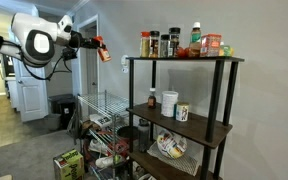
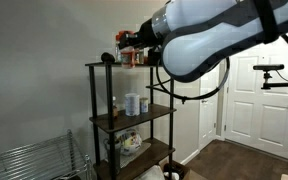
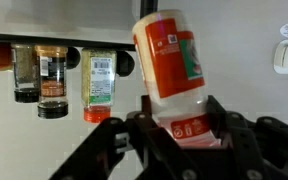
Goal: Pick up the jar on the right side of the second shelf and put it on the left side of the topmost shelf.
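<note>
You've got the jaws clenched on the jar, held mid-air beside the topmost shelf, not touching it, with spice jars standing there.

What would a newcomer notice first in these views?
The orange jar, clamped in the jaws, fills the middle of the wrist view. The big white arm looms across the top of an exterior view. A row of spice jars lines the top shelf.
</note>
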Robot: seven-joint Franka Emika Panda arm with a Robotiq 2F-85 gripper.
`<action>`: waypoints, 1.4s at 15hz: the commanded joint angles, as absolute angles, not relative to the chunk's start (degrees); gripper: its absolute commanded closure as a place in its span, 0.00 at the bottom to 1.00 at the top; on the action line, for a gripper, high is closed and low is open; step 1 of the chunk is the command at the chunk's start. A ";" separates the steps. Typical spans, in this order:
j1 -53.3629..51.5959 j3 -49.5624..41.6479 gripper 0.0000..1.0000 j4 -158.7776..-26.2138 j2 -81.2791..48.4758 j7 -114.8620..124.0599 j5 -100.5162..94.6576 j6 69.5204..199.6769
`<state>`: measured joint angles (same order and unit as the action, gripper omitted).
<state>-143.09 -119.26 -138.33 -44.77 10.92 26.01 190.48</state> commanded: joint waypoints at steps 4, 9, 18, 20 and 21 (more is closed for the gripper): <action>-132.84 -116.28 0.70 -125.50 -44.29 13.66 24.71 182.52; -122.83 -112.02 0.70 -116.22 -44.94 17.57 25.31 178.03; -110.47 -106.29 0.70 -108.38 -46.47 24.93 25.59 172.37; -108.11 -105.54 0.70 -107.10 -47.33 26.66 25.57 170.88; -106.99 -105.15 0.70 -106.37 -47.63 27.50 25.46 170.02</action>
